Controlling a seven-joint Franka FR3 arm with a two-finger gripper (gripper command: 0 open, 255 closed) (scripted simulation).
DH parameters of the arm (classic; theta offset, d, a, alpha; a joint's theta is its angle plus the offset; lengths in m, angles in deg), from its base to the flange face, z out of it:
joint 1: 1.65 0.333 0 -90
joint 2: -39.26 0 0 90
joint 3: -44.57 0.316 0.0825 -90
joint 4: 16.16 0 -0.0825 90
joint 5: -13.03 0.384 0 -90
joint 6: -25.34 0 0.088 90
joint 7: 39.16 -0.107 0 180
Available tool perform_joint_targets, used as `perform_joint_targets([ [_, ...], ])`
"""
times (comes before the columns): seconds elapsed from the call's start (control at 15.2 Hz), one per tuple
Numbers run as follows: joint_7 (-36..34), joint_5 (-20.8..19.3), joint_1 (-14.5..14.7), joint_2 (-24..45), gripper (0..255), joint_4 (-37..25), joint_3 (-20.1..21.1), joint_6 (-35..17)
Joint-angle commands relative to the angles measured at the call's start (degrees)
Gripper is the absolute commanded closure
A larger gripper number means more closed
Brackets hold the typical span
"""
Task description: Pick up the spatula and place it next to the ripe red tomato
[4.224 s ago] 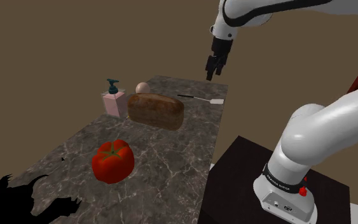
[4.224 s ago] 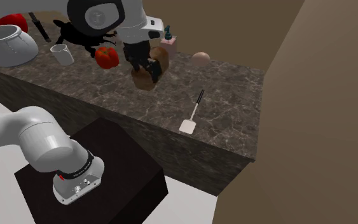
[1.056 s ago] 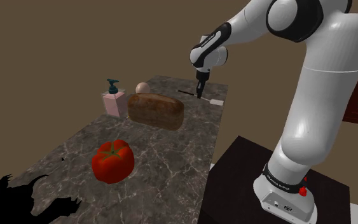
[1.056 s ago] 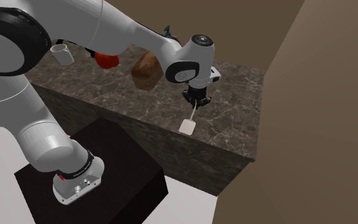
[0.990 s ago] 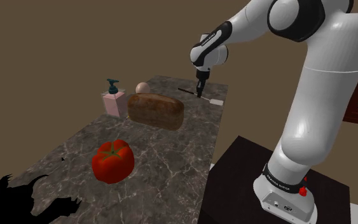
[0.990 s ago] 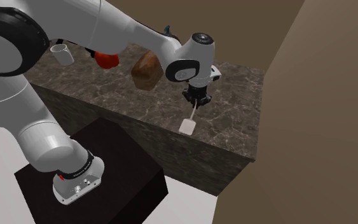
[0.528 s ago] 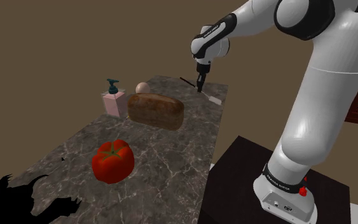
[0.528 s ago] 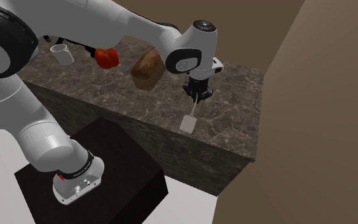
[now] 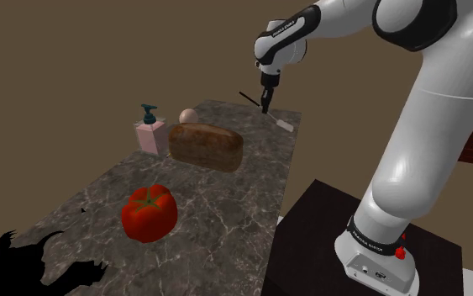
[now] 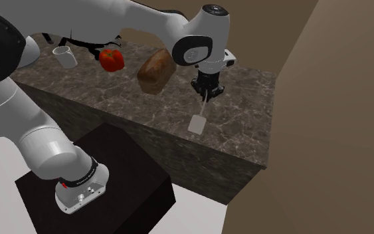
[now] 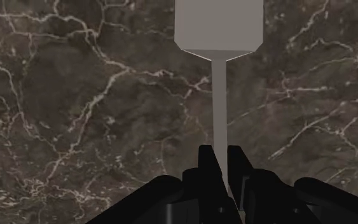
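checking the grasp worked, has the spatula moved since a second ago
Yes. The spatula, clasped by the gripper, has lifted off the counter: in the shoulder view its handle now sits above the bread.

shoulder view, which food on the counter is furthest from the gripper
The red tomato, alone towards the view's lower left; the bread loaf and the egg lie far closer to the gripper, which is shut on the spatula.

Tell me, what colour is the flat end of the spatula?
The spatula has a plain light grey flat end, seen best in the wrist view.
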Motion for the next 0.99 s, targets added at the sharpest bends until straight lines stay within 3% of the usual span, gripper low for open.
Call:
perform_joint_targets([
  [0.0, -0.3, -0.3, 0.0, -0.4, 255, -1.2, 0.0, 1.7],
  [0.92, -1.5, -1.5, 0.2, -2.7, 255, -8.9, 0.1, 11.4],
])
